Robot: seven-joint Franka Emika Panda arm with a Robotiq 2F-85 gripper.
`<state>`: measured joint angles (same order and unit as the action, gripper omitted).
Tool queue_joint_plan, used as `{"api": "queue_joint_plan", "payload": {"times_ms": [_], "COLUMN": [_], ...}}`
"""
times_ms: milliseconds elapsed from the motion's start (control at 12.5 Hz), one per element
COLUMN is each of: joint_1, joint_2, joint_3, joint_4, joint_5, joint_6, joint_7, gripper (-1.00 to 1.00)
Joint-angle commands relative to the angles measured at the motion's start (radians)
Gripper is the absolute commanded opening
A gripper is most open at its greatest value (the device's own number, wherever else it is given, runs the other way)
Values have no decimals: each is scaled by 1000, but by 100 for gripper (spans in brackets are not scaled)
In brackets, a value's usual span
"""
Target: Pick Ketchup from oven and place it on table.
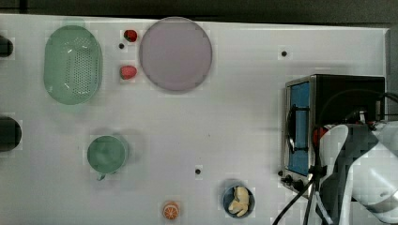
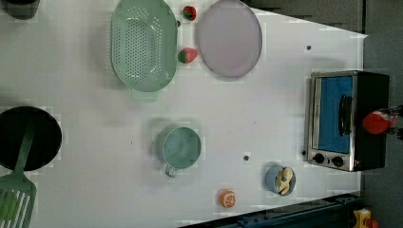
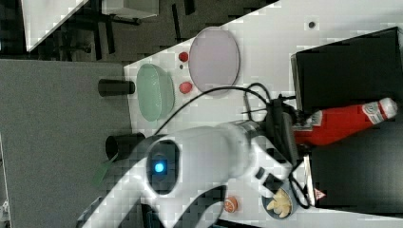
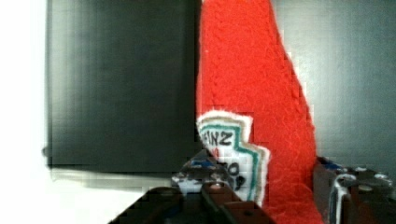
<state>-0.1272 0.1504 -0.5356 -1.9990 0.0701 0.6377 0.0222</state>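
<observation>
Red felt-like ketchup (image 4: 252, 93) lies on its side on the black roof of the oven (image 1: 349, 91), at about three o'clock in the top view. The gripper (image 4: 261, 186) straddles its lower body, a finger on either side at the label; the jaws are half-closed around the bottle, though whether they pinch it firmly I cannot tell. This looks like the grasping step. Next comes a straight lift clear, then travel toward nine o'clock onto the bare table (image 1: 244, 112).

Top view and left view looked straight down from high over the counter (image 1: 234, 117), both covering the oven (image 2: 349, 118). Right view looked from behind the arm. Wrist view sat close to the ketchup (image 4: 252, 93).
</observation>
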Motion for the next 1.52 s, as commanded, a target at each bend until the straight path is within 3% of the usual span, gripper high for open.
{"api": "queue_joint_plan", "payload": {"times_ms": [80, 400, 480, 960, 1200, 1520], "joint_1": [61, 77, 79, 81, 81, 82], "joint_2": [-119, -242, -264, -271, -198, 13], "joint_3": [64, 232, 312, 487, 517, 518], "joint_4": [80, 69, 33, -152, -286, -330], "joint_5": [-7, -13, -13, -24, -65, -65], "joint_6": [-176, -275, -288, -237, -62, 173], "joint_7": [-10, 90, 126, 394, 448, 455], "gripper": [1, 1, 1, 1, 1, 1]}}
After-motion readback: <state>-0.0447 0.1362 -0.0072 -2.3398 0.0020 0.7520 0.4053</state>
